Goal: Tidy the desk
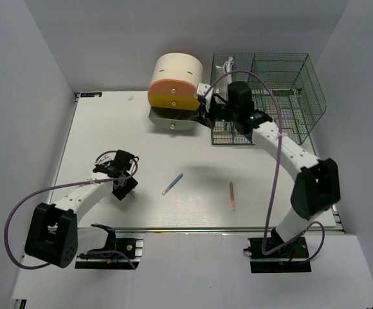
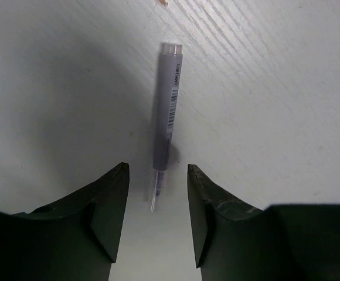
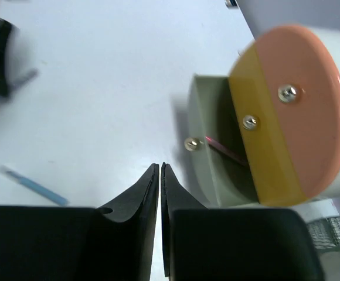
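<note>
The white tabletop (image 1: pixel 109 135) fills the floor of a booth closed by plain white walls (image 1: pixel 38 58) on the left, far and right sides, and both arm bases stand at its near edge. At the far edge, a drawer box (image 1: pixel 173 84) in cream, orange and yellow stands just beside a green mesh organizer (image 1: pixel 283 90). The lowest drawer (image 3: pixel 208 146) of the box is pulled out, and a thin red item (image 3: pixel 225 151) lies inside it. A blue pen (image 1: pixel 172 184) and an orange pen (image 1: pixel 232 196) lie well apart on the bare middle of the surface. The left pincer (image 2: pixel 158 170) hangs low over the near left area with its fingers apart, and the tip of a purple pen (image 2: pixel 165 117) lies between the fingertips. The overhead view hides most of that pen beneath the pincer. The right pincer (image 3: pixel 159 167) is near the open drawer, its fingers together with nothing between them. The right arm covers part of the organizer front. A small white object (image 1: pixel 228 63) in the organizer's left compartment cannot be identified. A dark shape at the left edge of the right wrist view is blurred.
</note>
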### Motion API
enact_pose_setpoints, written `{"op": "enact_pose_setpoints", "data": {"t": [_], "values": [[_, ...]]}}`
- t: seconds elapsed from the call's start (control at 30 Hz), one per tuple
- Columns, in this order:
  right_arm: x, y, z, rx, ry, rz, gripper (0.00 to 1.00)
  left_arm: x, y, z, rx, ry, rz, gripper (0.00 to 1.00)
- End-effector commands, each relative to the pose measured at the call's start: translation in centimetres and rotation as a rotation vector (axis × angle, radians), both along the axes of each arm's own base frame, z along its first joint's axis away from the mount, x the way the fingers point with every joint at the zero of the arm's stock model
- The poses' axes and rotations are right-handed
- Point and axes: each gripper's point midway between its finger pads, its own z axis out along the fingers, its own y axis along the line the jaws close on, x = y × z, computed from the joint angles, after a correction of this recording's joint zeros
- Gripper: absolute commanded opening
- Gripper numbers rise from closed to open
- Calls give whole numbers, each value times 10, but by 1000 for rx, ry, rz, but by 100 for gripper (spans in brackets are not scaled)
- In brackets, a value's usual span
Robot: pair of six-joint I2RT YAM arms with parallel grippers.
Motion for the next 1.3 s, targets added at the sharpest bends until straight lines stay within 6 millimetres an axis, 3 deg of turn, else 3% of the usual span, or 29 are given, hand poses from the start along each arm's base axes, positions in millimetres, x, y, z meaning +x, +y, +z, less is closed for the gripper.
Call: {"op": "enact_pose_setpoints", "data": {"t": [0.0, 0.07, 0.43, 0.67, 0.77, 0.87, 0.97, 1.13, 1.27], "values": [[-40, 5, 14, 117, 62, 97, 10, 15, 0, -1, 16, -30, -3, 54], [-51, 0, 20, 125, 60, 96, 11, 14, -1, -9, 21, 3, -7, 52], [-82, -24, 12, 118, 91, 66, 12, 1, -1, -36, 37, 121, -33, 39], [-90, -32, 19, 132, 86, 50, 12, -11, -1, -38, 43, 192, -66, 19], [-94, -36, 17, 135, 97, 48, 12, -4, -5, -31, 34, 174, -102, 13], [-98, -39, 16, 126, 89, 54, 19, 23, -16, -8, 10, 76, -193, 3], [-104, -43, 12, 102, 93, 79, 38, 62, -39, 30, -50, -98, -310, 0], [-112, -50, 9, 89, 101, 95, 41, 121, -93, 104, -188, -439, -564, 0], [-111, -56, 13, 103, 90, 70, 39, 152, -122, 137, -249, -591, -680, 0]]}}
